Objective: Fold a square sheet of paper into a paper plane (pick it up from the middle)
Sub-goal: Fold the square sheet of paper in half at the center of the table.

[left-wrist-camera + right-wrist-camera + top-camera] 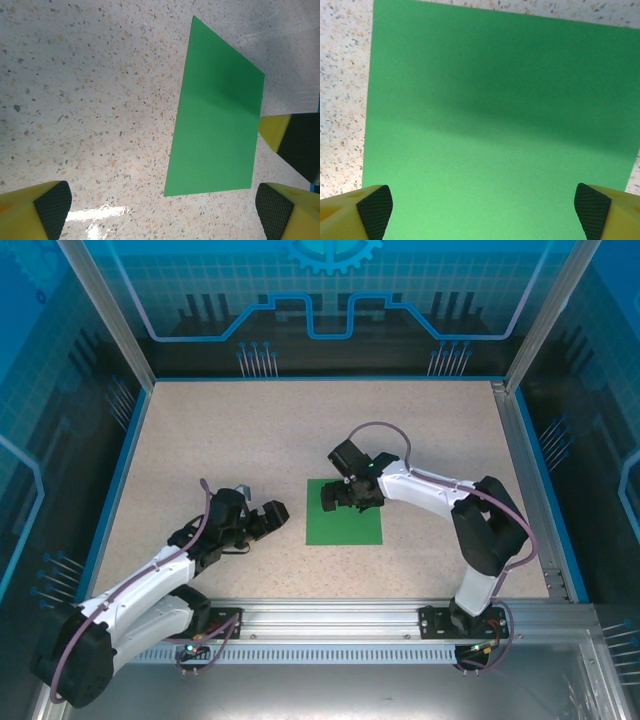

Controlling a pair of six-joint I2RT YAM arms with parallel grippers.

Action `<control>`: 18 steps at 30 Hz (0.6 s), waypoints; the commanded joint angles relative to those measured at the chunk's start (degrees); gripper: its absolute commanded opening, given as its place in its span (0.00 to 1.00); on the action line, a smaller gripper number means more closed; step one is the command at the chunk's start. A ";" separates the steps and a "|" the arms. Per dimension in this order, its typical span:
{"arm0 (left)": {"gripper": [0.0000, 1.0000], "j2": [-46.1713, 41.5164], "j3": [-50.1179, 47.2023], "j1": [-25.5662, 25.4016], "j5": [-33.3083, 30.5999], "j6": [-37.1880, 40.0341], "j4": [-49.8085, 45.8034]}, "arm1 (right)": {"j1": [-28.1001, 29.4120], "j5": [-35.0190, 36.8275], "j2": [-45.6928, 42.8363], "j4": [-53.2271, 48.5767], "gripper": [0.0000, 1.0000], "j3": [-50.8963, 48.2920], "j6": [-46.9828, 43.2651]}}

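1. Thin bright green square sheet of paper (345,525) lies flat and unfolded on the speckled beige table (220,440), near its middle.
2. Right hand (342,498) hangs over the sheet's far edge with its jaws spread wide. The yellow, black-padded fingertips (375,205) are above the green and grip nothing. They do not touch the paper.
3. Left hand (268,519) is just left of the sheet, over bare table, wide open too and empty.

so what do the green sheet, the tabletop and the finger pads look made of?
Green sheet: thin paper or light card, matte, lying flat, no gloss.
Tabletop: speckled beige, stone-look laminate probably; smooth, with a glare patch.
Finger pads: black, diamond-textured, likely rubber, on yellow plastic-looking fingers.
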 commanded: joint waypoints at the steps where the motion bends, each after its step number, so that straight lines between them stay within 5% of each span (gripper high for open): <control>1: 0.99 0.00 1.67 0.29 -0.02 -0.71 0.95 | -0.67 -2.15 1.93 -0.46 0.95 -0.17 0.81; 18: 0.99 -1.89 -0.59 0.34 -4.54 2.33 2.96 | -1.14 -5.68 8.08 1.74 0.82 1.52 1.42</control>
